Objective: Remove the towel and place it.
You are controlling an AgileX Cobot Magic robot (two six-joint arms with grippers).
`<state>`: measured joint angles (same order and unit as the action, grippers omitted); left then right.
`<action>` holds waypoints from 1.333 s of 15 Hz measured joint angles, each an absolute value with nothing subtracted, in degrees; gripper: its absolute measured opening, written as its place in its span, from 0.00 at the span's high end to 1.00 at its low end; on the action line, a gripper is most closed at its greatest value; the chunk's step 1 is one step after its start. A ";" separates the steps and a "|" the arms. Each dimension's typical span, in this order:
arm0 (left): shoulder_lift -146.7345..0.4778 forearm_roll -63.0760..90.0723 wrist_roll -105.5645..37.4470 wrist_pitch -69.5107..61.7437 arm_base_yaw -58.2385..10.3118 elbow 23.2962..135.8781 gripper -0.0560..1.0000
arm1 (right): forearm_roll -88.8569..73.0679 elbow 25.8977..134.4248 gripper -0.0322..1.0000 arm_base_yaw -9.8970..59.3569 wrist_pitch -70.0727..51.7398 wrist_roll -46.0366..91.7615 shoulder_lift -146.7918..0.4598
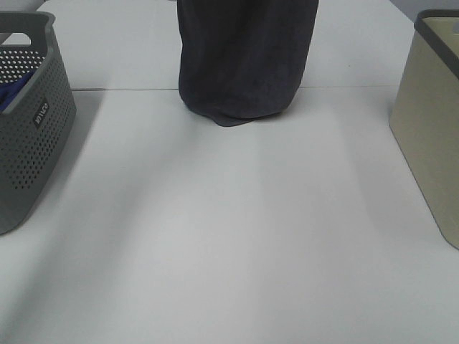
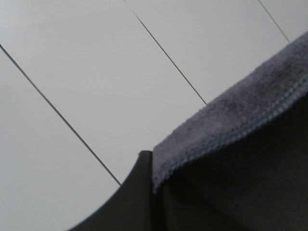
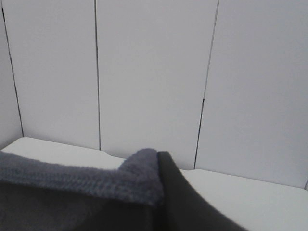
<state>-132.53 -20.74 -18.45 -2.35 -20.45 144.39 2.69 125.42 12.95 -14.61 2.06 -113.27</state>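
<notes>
From the high camera, the towel (image 1: 247, 57) hangs in a dark charcoal, ribbed column at the far middle. Its bunched lower end hangs above the white surface (image 1: 237, 236) between a grey perforated basket (image 1: 32, 136) and a beige basket (image 1: 430, 129). At the left wrist, the left tool (image 2: 150, 166) is clamped on its stitched terry hem. At the right wrist, the right tool (image 3: 161, 161) pinches a fuzzy folded edge.

The towel (image 1: 247, 57) runs off the high view's top edge, so its upper part is lost. It hides my left jaws except one dark finger (image 2: 130, 202), and my right jaws likewise (image 3: 178, 207). The picture's sides crop the grey basket (image 1: 36, 143) and the beige basket (image 1: 430, 129).
</notes>
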 joint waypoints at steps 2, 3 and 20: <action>-129.66 -20.23 -18.45 -9.97 -21.49 144.50 0.95 | 1.09 125.42 0.95 12.95 -18.74 2.35 -111.10; -128.69 -19.82 -18.45 -14.38 -22.23 144.50 0.95 | 0.34 125.42 0.95 12.95 -21.77 2.35 -110.41; -104.68 -0.86 -7.91 -69.61 -25.27 127.20 0.95 | -11.86 120.49 0.95 13.01 -69.79 7.33 -99.06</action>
